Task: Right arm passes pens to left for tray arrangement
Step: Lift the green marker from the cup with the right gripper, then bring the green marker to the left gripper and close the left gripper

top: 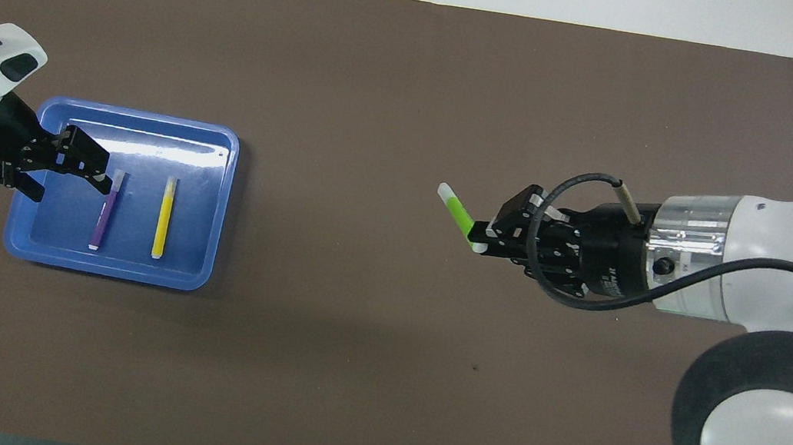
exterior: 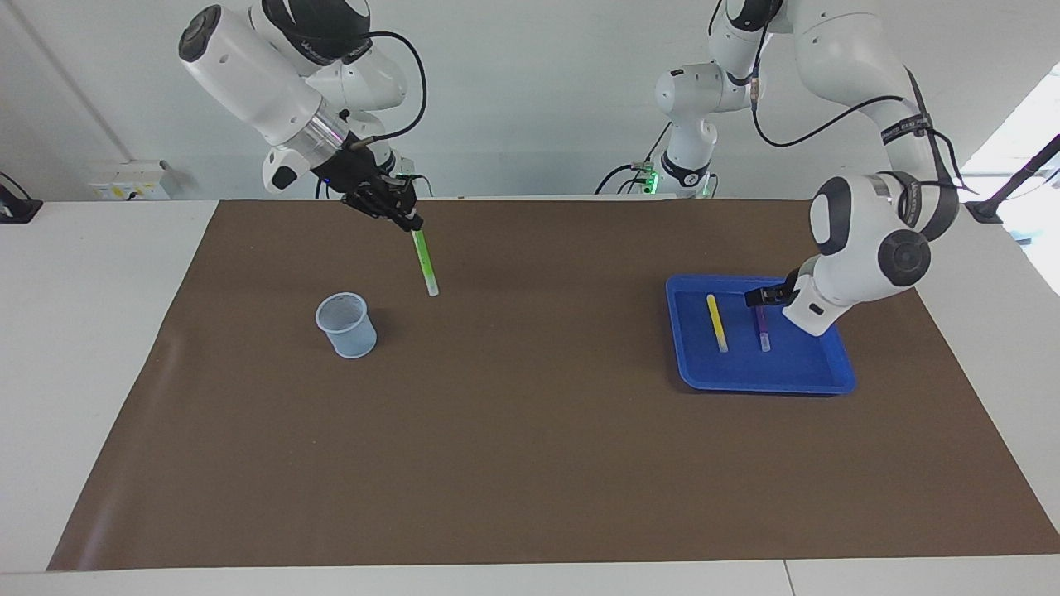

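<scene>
Over the brown mat (exterior: 530,430), toward my right arm's end of the table, my right gripper (exterior: 408,219) hung in the air, clamped on the top end of one bright green pen (exterior: 426,263), which slanted down from my fingertips with its pale cap lowest, over bare mat beside the cup. I counted three pens in all: that green one in my grip and two lying in the one blue tray (exterior: 828,377) toward my left arm's end of the table. The yellow pen (exterior: 717,323) and the purple pen (exterior: 762,329) lay flat on the tray floor, side by side, roughly parallel and a little apart, the purple one closer to my left gripper. My left gripper (top: 67,162) hung over the tray's edge with its two fingers spread wide, holding nothing; seen from above, one fingertip (top: 96,170) came just beside the purple pen's upper end, though from these angles I could not tell whether it touched. One small clear cup (exterior: 346,324) stood upright on the mat, well apart from the tray, with no pen visible in it. My two white arms stood at my end of the table.
</scene>
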